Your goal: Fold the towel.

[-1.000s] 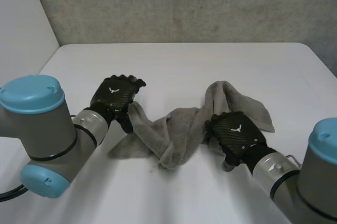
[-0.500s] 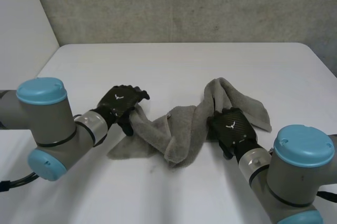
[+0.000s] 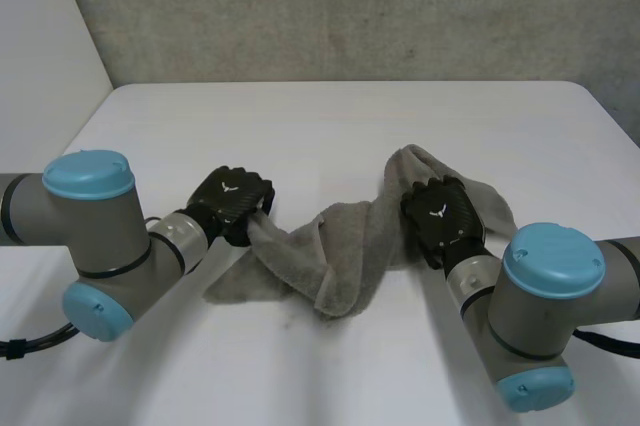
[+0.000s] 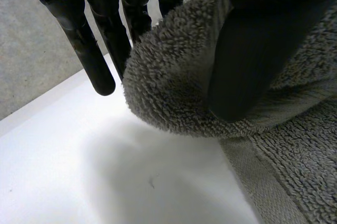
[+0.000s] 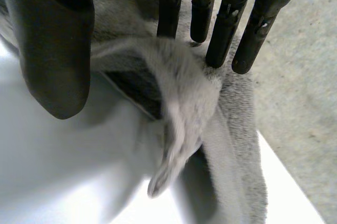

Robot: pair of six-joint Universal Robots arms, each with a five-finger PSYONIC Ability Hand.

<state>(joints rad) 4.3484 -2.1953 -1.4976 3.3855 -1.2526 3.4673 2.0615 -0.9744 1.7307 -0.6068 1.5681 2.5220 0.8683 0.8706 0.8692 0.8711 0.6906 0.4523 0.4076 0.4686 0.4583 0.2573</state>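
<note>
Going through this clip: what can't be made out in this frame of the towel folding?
Head view: the right hand covers the towel beneath it.
Head view: the towel's corners are lost in bunched folds.
Left wrist view: the thumb of the left hand covers part of the fold.
Right wrist view: the dangling towel tip is blurred.

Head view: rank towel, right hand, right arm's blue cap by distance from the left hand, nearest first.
1. towel: its left end is pinched in the left hand.
2. right hand: on the towel's right part.
3. right arm's blue cap: beyond that hand, toward the robot.
</note>
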